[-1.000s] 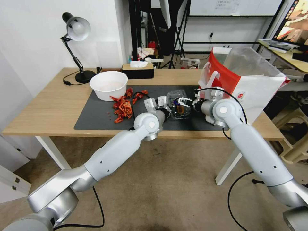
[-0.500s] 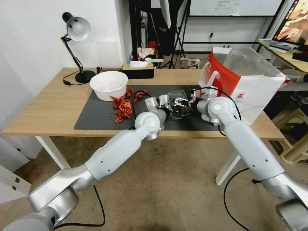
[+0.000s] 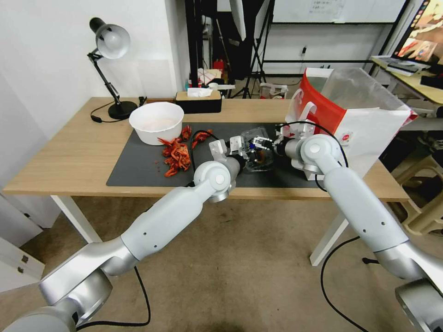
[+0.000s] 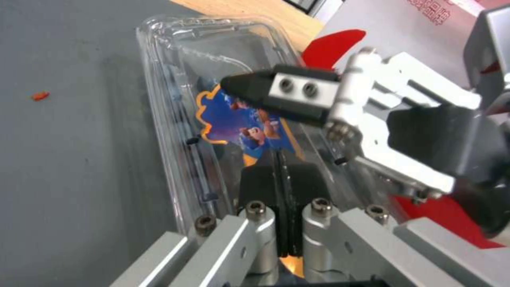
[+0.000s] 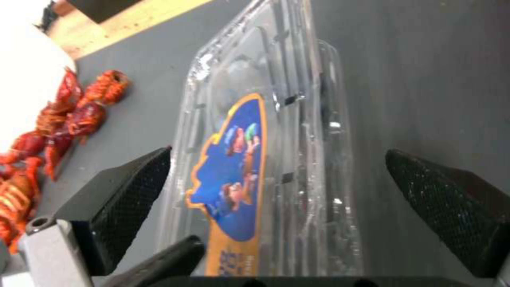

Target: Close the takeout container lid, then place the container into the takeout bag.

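The container is a small clear clamshell lying on the grey mat, with something dark inside. Its lid is still ajar, tilted up off the tray, and carries a blue label with an orange border. My left gripper is shut, its black pads pressed together over the label end of the container. My right gripper comes in from the other side, open, with one finger on either side of the box. The takeout bag, white with a red side panel, stands open just right of the mat.
A white bowl sits at the mat's far left corner, with red crawfish scattered beside it. A black tissue box and a desk lamp stand at the back of the wooden table.
My right arm shifted a little left toward the container, then eased back slightly. The left arm and the container have hardly moved.
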Controlling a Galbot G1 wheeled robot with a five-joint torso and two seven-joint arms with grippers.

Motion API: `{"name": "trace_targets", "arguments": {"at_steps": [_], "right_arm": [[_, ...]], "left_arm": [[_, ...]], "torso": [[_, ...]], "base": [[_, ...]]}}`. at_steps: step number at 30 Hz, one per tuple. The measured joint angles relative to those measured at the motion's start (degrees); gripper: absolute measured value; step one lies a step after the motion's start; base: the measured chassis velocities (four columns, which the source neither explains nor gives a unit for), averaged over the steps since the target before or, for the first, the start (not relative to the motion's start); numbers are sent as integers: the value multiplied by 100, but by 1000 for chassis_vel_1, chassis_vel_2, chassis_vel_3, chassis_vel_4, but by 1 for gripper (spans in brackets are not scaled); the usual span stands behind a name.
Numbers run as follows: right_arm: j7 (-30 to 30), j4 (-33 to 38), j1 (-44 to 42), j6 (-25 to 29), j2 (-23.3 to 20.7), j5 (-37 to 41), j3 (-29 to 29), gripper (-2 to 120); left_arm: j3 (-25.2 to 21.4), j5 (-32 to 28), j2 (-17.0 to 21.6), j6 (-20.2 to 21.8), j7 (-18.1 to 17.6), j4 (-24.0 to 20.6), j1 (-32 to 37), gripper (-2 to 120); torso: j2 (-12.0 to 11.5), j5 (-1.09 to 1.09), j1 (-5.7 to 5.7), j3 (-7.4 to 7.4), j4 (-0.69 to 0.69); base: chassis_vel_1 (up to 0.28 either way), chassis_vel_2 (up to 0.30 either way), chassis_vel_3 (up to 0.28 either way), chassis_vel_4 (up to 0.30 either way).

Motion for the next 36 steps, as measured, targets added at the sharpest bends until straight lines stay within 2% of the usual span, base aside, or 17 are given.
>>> {"name": "trace_targets", "arguments": {"at_steps": [33, 36], "right_arm": [[-195, -638, 250, -45, 131, 205, -32, 100], [-198, -646, 242, -45, 133, 228, -9, 96]], "left_arm": [[8, -7, 37, -53, 16, -69, -14, 0], [8, -7, 38, -56, 17, -83, -12, 0]], "torso": [[0, 0, 0, 0, 0], [0, -1, 0, 0, 0]], "base": [[0, 0, 0, 0], [0, 0, 0, 0]]}}
